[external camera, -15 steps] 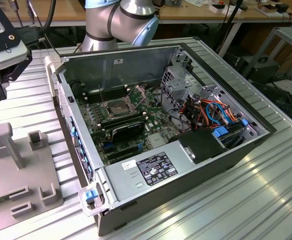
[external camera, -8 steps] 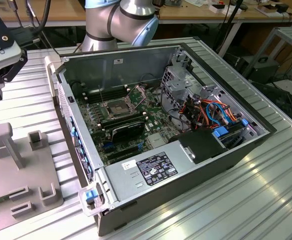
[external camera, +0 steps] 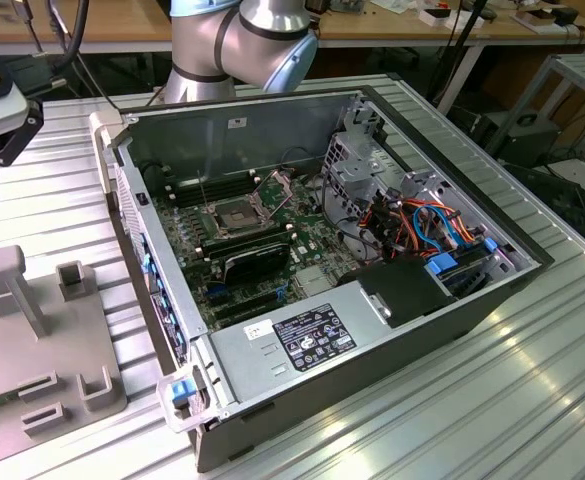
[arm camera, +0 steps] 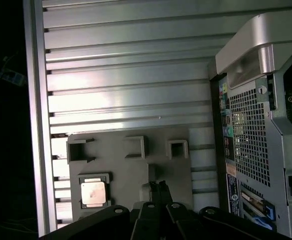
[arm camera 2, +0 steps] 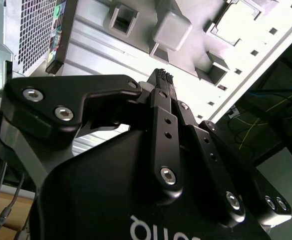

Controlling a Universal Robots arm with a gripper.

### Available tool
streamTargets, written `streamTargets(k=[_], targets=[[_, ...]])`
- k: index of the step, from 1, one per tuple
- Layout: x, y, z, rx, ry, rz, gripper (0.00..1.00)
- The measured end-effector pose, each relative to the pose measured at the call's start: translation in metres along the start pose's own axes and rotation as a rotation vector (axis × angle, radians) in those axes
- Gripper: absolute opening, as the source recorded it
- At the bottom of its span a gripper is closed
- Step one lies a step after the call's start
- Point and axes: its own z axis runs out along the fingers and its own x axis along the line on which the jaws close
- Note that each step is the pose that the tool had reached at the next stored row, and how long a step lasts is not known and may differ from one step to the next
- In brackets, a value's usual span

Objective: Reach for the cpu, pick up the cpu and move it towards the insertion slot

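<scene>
The cpu [arm camera: 93,193], a pale square chip, lies flat in a square recess of the grey fixture plate [arm camera: 131,167] in the first wrist view. My gripper [arm camera: 158,190] hangs above that plate, a little to one side of the chip and apart from it. Its fingers are shut together with nothing between them, which the second wrist view confirms for the gripper [arm camera 2: 163,79]. The insertion slot [external camera: 234,216], a silver-framed socket with a dark centre, sits on the motherboard inside the open computer case [external camera: 422,330], well to the exterior view's right of the fixture.
Grey fixture blocks [external camera: 32,290] stand up from the plate at the exterior view's left. The case wall [arm camera: 255,125] rises beside the plate. Cables and a drive cage [external camera: 412,215] crowd the case's far side. The ribbed metal table [external camera: 532,400] surrounds everything.
</scene>
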Motion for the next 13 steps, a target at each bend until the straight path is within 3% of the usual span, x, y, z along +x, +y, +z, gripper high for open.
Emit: streamTargets(k=[13], targets=[[0.0076, -0.0010, 0.0003, 0.0000, 0.0003, 0.000, 0.11]])
